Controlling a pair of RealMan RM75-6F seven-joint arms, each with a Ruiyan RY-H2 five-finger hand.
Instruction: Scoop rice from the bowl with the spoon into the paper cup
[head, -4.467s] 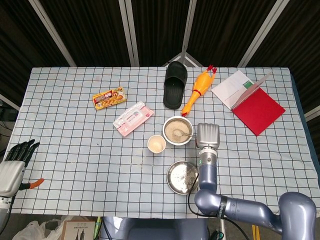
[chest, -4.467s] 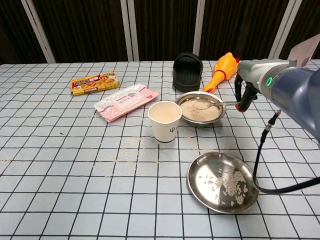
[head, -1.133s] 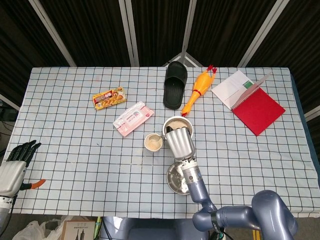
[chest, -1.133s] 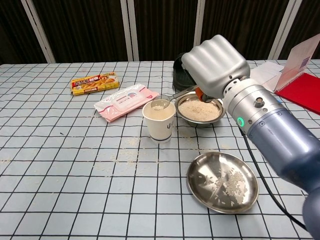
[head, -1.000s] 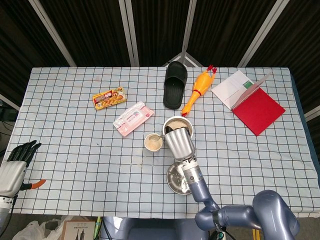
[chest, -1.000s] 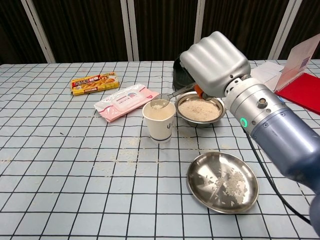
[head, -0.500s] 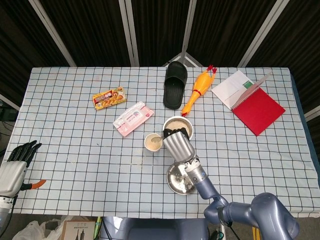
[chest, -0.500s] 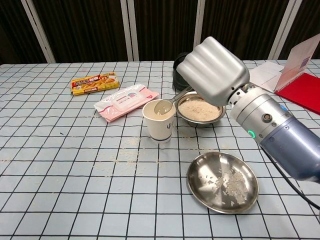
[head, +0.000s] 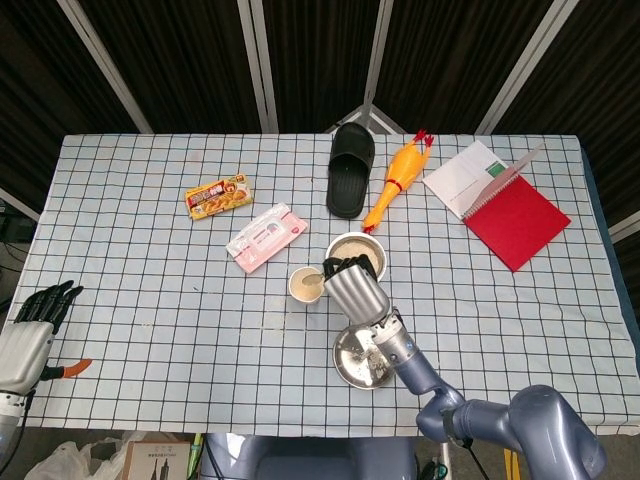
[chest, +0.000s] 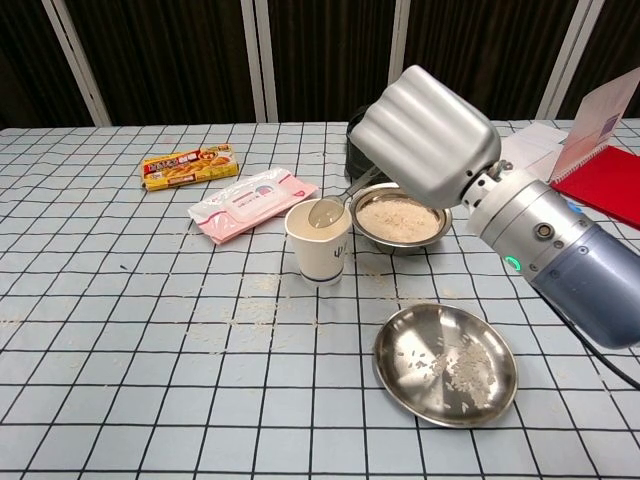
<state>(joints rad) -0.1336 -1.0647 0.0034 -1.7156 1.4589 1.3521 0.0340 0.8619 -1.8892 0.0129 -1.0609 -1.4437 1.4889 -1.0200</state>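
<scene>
Your left hand (head: 28, 335) sits at the table's (head: 150, 300) near left corner, well apart from everything else, fingers straight and slightly spread, holding nothing. Far to the left of your right hand and further from you lie a yellow box (head: 218, 196) and, nearer, a pink packet (head: 265, 237). Just to the left of your right hand stands the cup (chest: 322, 244), upright, with rice (head: 307, 288) inside; loose grains are scattered on the cloth around it. The spoon (chest: 330, 211) has its bowl tipped over the cup's mouth, at the rim, and its handle runs back up into your right hand. Your right hand (chest: 425, 140) is closed in a fist around that handle, knuckles up, hovering above the near edge of the rice bowl (chest: 402, 217), which sits just behind and beneath it and is still well filled. Straight below your right forearm, nearer to you, a steel plate (chest: 445, 365) holds a scatter of grains. Beyond your right hand lie a black slipper (head: 350, 170) and a rubber chicken (head: 396, 180), and far to its right a red notebook (head: 517, 222) with a white booklet (head: 470, 175) beside it.
</scene>
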